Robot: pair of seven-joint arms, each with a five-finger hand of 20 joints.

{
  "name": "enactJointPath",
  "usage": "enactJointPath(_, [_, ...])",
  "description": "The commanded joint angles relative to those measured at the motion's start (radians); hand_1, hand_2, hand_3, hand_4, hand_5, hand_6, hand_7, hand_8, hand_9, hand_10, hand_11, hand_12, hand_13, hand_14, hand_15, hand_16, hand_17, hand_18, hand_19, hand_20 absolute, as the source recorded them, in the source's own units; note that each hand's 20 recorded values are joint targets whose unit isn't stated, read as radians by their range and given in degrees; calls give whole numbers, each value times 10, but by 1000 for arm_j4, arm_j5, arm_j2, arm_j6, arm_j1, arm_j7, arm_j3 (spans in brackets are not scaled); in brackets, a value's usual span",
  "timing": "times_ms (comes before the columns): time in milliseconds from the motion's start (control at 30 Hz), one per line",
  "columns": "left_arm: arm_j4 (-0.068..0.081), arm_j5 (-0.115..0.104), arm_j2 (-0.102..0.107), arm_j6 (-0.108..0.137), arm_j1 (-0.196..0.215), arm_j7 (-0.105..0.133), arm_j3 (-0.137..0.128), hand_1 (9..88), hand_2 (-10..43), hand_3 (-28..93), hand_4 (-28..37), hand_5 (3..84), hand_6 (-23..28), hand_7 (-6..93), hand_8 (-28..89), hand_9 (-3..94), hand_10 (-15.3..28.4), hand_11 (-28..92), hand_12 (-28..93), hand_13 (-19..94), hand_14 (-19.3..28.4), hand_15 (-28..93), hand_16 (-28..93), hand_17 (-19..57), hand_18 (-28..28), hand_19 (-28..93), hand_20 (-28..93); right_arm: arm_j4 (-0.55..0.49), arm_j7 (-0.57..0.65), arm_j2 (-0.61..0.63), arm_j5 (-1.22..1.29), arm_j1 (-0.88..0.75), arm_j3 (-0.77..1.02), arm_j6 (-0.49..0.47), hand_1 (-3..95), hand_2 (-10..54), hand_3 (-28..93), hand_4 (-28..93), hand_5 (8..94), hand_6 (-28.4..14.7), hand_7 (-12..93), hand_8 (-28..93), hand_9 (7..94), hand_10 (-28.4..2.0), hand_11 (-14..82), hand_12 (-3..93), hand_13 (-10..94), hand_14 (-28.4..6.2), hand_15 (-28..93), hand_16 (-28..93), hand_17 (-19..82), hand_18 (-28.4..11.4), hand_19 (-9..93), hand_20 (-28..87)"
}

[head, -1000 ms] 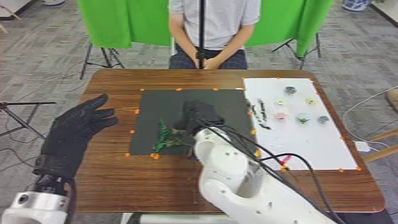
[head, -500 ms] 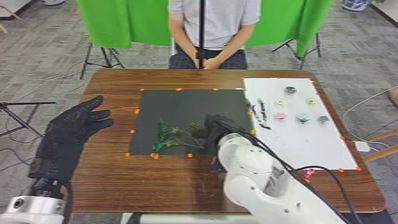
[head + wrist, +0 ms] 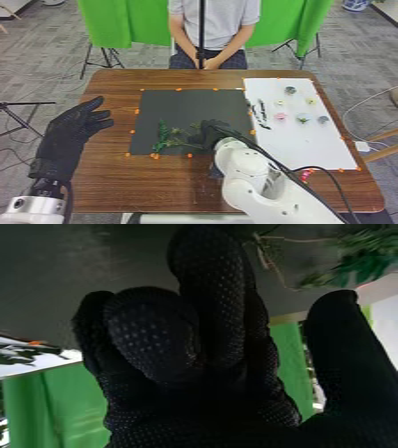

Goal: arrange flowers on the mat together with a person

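Note:
In the head view my right hand (image 3: 213, 132) is over the right part of the dark mat (image 3: 182, 107), beside the stem end of a thin green sprig (image 3: 185, 144). A fuller green sprig (image 3: 163, 134) lies left of it on the mat. In the right wrist view my right hand (image 3: 218, 309) has relaxed fingers, some more bent, and holds nothing; leafy green (image 3: 355, 266) lies beyond its thumb. My left hand (image 3: 78, 122) stays over the table's left side, open and empty. Across the table the person's hands (image 3: 207, 64) rest together in the lap.
A white sheet (image 3: 289, 142) right of the mat bears several small flower heads, among them a pink one (image 3: 280, 116), and dark sprigs (image 3: 260, 114). A pink-red item (image 3: 306, 175) lies near my right arm. Orange markers line the mat and sheet edges.
My right hand has moved right and nearer the robot across the mat, then slightly back left, uncovering more of the thin sprig. My left hand and the person have stayed nearly still.

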Motion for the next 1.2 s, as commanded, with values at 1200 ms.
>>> enactJointPath(1200, [-8, -15, -49, 7, 109, 51, -80, 207, 63, 771, -283, 396, 99, 150, -102, 379, 211, 280, 103, 269, 283, 552, -110, -81, 251, 543, 70, -325, -210, 36, 591, -458, 707, 274, 261, 119, 563, -181, 775, -57, 118, -101, 848, -176, 277, 191, 785, -131, 622, 161, 468, -244, 930, 41])
